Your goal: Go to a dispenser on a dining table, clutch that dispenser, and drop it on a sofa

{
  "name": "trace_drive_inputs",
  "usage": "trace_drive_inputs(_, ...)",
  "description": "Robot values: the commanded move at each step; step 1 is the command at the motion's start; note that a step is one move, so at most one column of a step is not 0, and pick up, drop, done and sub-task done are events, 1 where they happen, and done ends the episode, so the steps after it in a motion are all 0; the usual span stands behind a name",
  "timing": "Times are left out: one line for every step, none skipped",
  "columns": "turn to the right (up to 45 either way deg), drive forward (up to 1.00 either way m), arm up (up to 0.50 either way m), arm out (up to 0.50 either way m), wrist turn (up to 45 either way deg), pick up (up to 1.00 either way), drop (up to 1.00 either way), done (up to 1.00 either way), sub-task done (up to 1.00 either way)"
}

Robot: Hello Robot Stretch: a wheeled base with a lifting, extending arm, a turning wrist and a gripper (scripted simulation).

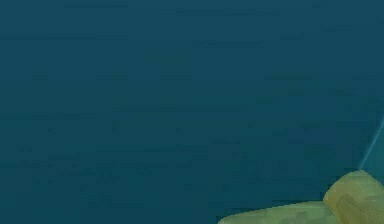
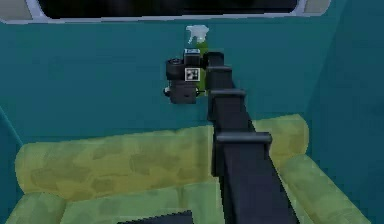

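A green spray-bottle dispenser [image 2: 197, 45] with a white nozzle top sits at the far end of the arm, in the air against the teal wall, clear of any surface. The gripper [image 2: 178, 82] holds it; its dark body is just left of the two white marker squares. The dark arm bar [image 2: 240, 150] rises from the bottom edge of the arm side view and reaches out over a yellow-green sofa [image 2: 110, 160]. The sofa's backrest and seat cushions lie below the dispenser. A corner of the same yellow-green sofa [image 1: 352, 198] is at the forward view's bottom right.
A teal wall [image 1: 180, 100] stands close ahead in the forward view. Behind the sofa the teal wall [image 2: 90, 90] carries a dark white-framed panel [image 2: 170, 8] along the top edge. The sofa's armrest [image 2: 300, 140] rises at the right.
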Motion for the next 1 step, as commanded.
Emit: trace_drive_inputs(0.0,0.00,-0.40,0.00,0.0,0.00,0.00,0.00,0.00)
